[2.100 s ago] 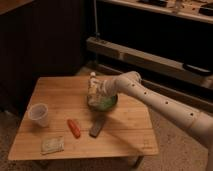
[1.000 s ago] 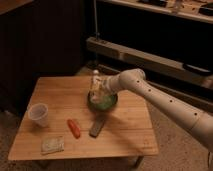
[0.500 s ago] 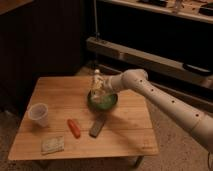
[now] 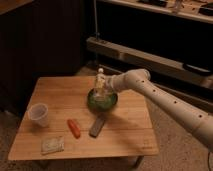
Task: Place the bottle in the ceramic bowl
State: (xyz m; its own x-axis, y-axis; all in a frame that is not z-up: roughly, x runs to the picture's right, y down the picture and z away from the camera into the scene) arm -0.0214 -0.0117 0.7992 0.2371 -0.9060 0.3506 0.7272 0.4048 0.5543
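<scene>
against the view half a second ago we see little change: the bottle (image 4: 100, 83) stays upright over the ceramic bowl (image 4: 102, 100), its base down inside the green dish near the middle, and the gripper (image 4: 106, 85) stays beside it at the bowl's far edge, the pale arm (image 4: 165, 102) reaching in from the right; we cannot tell whether its fingers clasp the bottle or stand apart. on the low wooden table (image 4: 130, 132) we see a clear plastic cup (image 4: 38, 114) at the left, an orange carrot-like piece (image 4: 74, 128), a dark flat bar (image 4: 97, 126) just in front of the bowl, and a pale packet (image 4: 52, 145) near the front edge. behind stand dark shelves (image 4: 150, 35) over a speckled floor (image 4: 175, 145)
</scene>
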